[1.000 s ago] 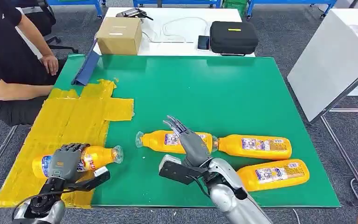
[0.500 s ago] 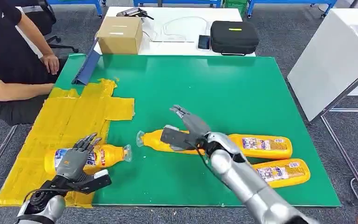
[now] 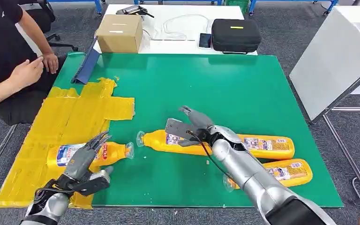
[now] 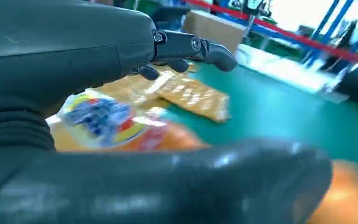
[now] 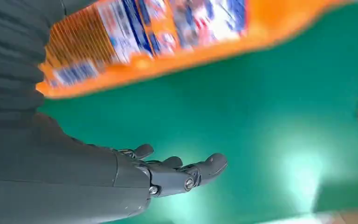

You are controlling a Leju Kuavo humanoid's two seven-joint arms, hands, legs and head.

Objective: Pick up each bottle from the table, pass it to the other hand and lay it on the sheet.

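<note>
1. Head view: I read the left hand (image 3: 82, 159) as holding nothing, its fingers (image 3: 96, 140) spread apart and extended over the label end of the bottle on the sheet (image 3: 91, 153).
2. In the left wrist view, the same fingers (image 4: 200, 46) reach out straight above that bottle (image 4: 121, 126), and the thumb (image 4: 168, 186) lies across the foreground. I see no contact between fingers and bottle.
3. That bottle lies on its side at the edge of the yellow sheet (image 3: 65, 117), with its cap end pointing out onto the green mat (image 3: 225, 84).
4. I read the right hand (image 3: 194, 126) as empty too, fingers extended and apart, positioned over the middle bottle (image 3: 168, 140). In the right wrist view, the fingers (image 5: 182, 175) are stretched out above bare mat, with the orange bottle (image 5: 168, 51) passing close by the wrist cover.
5. I cannot tell from either view whether the right hand touches the middle bottle.
6. The middle bottle lies on its side on the mat. A second bottle (image 3: 267, 146) lies in line with it, and the right arm hides where they meet. A third bottle (image 3: 286, 172) lies nearer the front edge, partly behind the arm.
7. Beyond the mat stand a cardboard box (image 3: 120, 33) and a black case (image 3: 236, 35) on a white table (image 3: 178, 44).
8. A person (image 3: 9, 56) sits beside the sheet, one hand raised.
</note>
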